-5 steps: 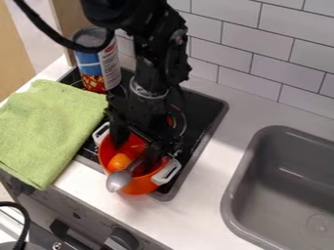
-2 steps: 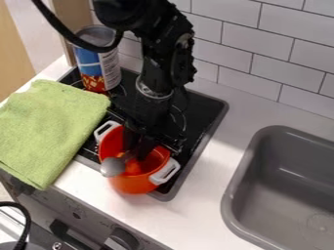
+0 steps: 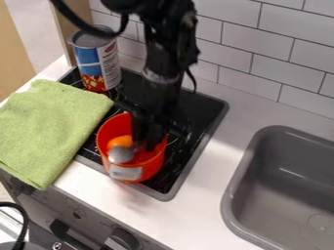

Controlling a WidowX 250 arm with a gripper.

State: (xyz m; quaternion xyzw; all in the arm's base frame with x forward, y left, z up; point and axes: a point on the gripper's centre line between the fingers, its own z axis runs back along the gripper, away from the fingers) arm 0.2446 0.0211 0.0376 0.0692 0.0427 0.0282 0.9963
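Note:
The black gripper (image 3: 147,138) hangs down inside the orange pot (image 3: 153,169), over the stove's lower part. A silver spoon (image 3: 121,155) has its rounded end by the pot's front left rim; its other end is hidden by the gripper. Beside the spoon, within the pot, is a round orange object (image 3: 120,141). One pale handle (image 3: 126,172) faces the front of the counter. Whether the gripper holds the spoon or touches the pot's wall is hidden.
A large can (image 3: 97,61) stands at the stove's back left corner. The green towel (image 3: 49,127) lies left of the pot, partly over the stove (image 3: 203,100). A grey sink (image 3: 233,195) is at the right, and a tiled wall (image 3: 261,53) rises behind.
The pot has turned and shifted up and slightly left, bringing one handle to its front. The gripper has moved slightly toward the wall, and the spoon's rounded end now lies higher.

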